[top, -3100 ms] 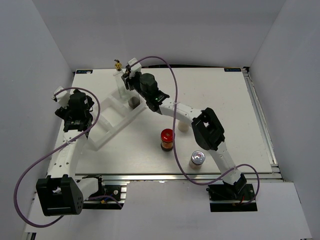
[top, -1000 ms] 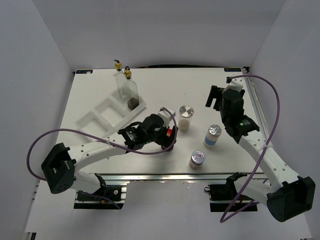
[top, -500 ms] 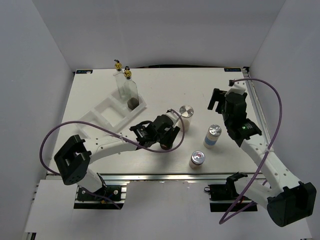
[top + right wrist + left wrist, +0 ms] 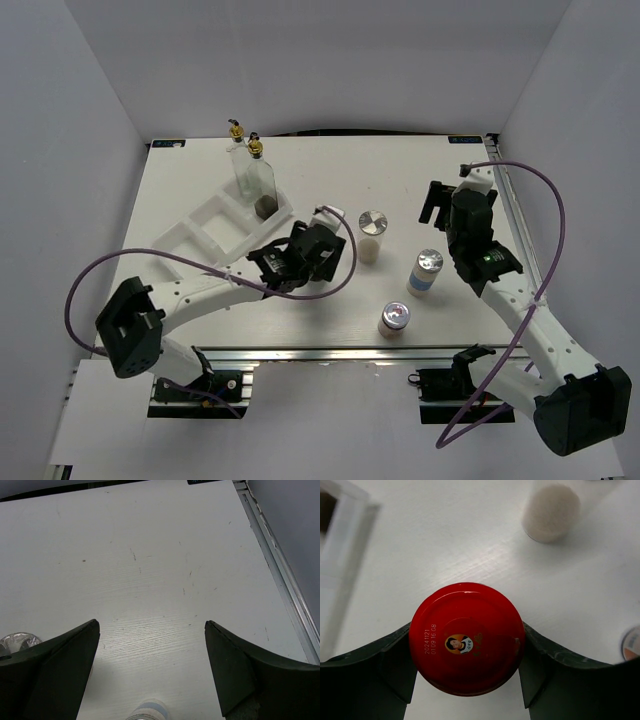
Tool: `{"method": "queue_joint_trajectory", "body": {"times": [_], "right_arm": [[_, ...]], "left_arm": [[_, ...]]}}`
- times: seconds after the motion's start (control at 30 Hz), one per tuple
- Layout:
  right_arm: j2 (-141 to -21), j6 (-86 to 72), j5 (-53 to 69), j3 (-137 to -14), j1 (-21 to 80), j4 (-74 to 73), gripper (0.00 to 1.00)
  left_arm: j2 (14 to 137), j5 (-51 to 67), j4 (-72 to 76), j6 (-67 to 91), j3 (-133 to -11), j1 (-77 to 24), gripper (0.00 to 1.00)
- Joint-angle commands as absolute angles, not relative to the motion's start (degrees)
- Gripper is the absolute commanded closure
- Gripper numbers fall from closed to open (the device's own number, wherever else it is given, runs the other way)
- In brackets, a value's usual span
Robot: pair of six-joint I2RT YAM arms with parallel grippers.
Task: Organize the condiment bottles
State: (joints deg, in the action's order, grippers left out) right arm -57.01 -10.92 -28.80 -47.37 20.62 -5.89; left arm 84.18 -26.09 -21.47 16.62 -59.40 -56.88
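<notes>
Left gripper (image 4: 466, 652) is clamped on the red-capped jar (image 4: 466, 635), and the wrist view says it all: a dark finger (image 4: 390, 665) pressed against each side of the round red lid, the printed date and little portrait logo facing straight up. Whether the jar's base sits on the table (image 4: 420, 170) or hangs just above it cannot be told from here. From overhead the left arm stretches in from the near left corner to the middle of the table and covers the jar completely; the spot lies between the white rack (image 4: 205, 232) and the cream shaker (image 4: 372, 235), which stands just to the right of the gripper. Over at the rack's far end the two tall glass bottles (image 4: 258, 178) stand upright, gold pourers on top, close together. On the right half, the blue-labelled shaker (image 4: 427, 272) stands near the cream one, and the third shaker (image 4: 395, 318) sits closer to the near edge, all three apart from each other. Right gripper (image 4: 150, 675) hangs spread wide with nothing between its fingers, bare white tabletop below it, the blue-labelled shaker's top just peeking in at the bottom of its wrist view and a silver lid at the left edge
</notes>
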Motion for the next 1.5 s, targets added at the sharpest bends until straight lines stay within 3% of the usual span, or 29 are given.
{"method": "queue_joint_trajectory", "body": {"times": [0.0, 0.23, 0.57, 0.83, 1.2, 1.23, 1.27, 1.37, 1.4, 1.47], "right_arm": [[-56.25, -10.46, -31.28, -47.37, 20.13, -3.6, 0.1], [-55.37, -10.46, -34.1, -47.11, 19.34, -3.69, 0.11], [-55.63, -10.46, -36.91, -47.2, 18.46, -4.48, 0.11], [-56.86, -10.63, -38.14, -48.07, 18.11, -5.62, 0.11], [-58.09, -10.9, -36.13, -48.25, 18.11, -7.21, 0.11], [-58.18, -10.99, -35.86, -48.25, 18.19, -7.29, 0.11], [-58.27, -10.9, -35.77, -48.43, 18.11, -7.64, 0.11], [-58.62, -11.25, -35.51, -48.69, 18.11, -8.87, 0.11], [-58.62, -11.25, -35.59, -48.69, 18.11, -9.14, 0.11], [-58.54, -11.25, -35.59, -48.69, 18.11, -9.93, 0.11]], "left_arm": [[75.6, -39.45, -20.3, 20.21, -62.14, -52.49, 1.0], [70.05, -38.32, -17.33, 19.0, -59.85, -35.26, 1.0], [73.91, -29.9, -14.69, 16.35, -65.48, -16.01, 1.0], [80.41, -23.47, -11.95, 15.73, -65.83, -9.67, 1.0], [89.82, -25.67, -11.51, 15.29, -69.95, -7.21, 0.96], [90.52, -25.4, -11.51, 15.38, -70.22, -7.03, 0.93], [91.75, -25.31, -11.6, 15.47, -70.57, -6.94, 0.82], [92.9, -25.49, -11.87, 16.08, -71.19, -6.77, 0.72], [92.9, -25.58, -11.69, 16.17, -70.93, -6.77, 0.58], [92.81, -26.45, -10.9, 16.26, -70.49, -6.59, 0.56]]}}
